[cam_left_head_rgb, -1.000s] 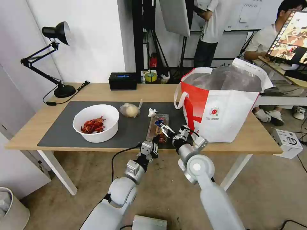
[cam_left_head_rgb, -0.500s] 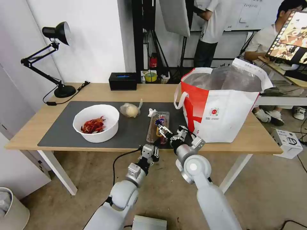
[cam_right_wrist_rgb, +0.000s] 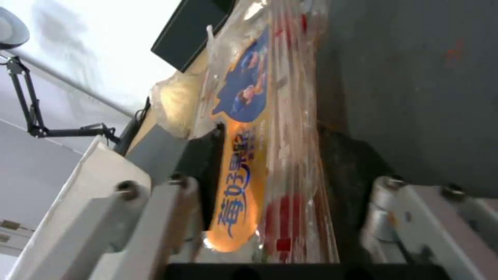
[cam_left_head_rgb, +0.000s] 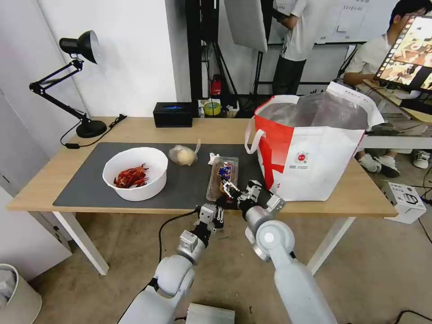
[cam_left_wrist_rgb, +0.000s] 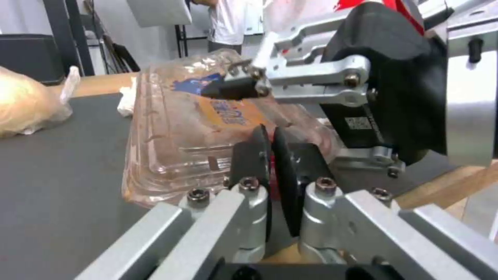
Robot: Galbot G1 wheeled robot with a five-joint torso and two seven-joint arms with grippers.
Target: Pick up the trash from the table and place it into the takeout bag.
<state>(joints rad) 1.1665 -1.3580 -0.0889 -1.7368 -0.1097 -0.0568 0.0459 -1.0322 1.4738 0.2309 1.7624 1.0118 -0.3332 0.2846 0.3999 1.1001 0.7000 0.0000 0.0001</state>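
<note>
The right gripper (cam_left_head_rgb: 228,188) is reaching over the near edge of the table (cam_left_head_rgb: 144,130), its metal fingers (cam_right_wrist_rgb: 205,171) spread on either side of the clear plastic clamshell tray (cam_left_head_rgb: 222,177), one black pad lying on the ribbed lid beside the blue and orange label. I cannot tell whether it is squeezing yet. The tray is lying flat on the dark grey mat (cam_left_head_rgb: 90,175), with a crumpled white tissue (cam_left_head_rgb: 213,158) just beyond its far end. The left gripper (cam_left_head_rgb: 219,210) is hanging at the table's front edge, its black pads (cam_left_wrist_rgb: 259,151) pressed nearly together on nothing. The glossy white-and-red takeout bag (cam_left_head_rgb: 315,153) is standing open nearby, crinkled foil inside. The round white bowl (cam_left_head_rgb: 135,173) and bagged bun (cam_left_head_rgb: 183,155) are sitting further left.
</note>
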